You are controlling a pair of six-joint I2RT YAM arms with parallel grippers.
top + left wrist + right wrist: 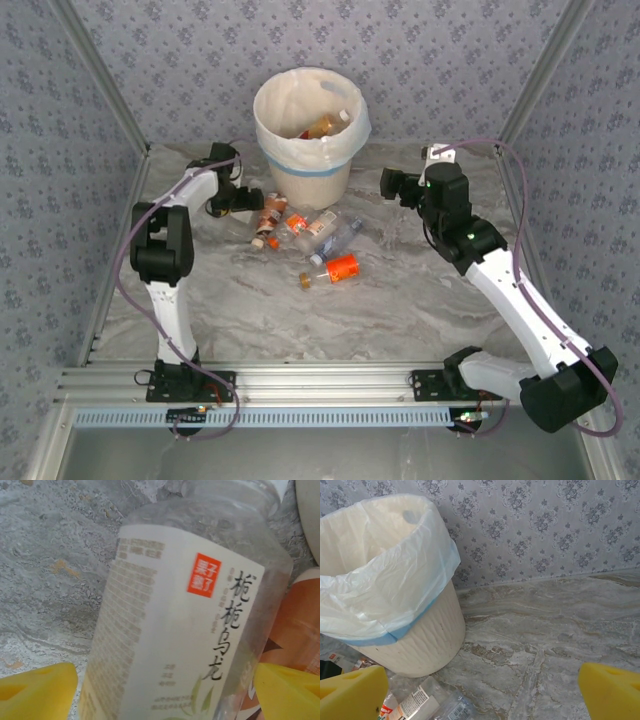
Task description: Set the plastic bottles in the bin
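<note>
Plastic bottle (180,630) (cream label) lies inside left gripper (165,685), jaws spread, unclamped; right gripper (482,687) gaping near bin (420,640).

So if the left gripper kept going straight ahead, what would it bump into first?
The clear bottle with the cream label. It lies right ahead of the left gripper, between its yellow fingers, and looks very close, though depth is hard to judge.
</note>
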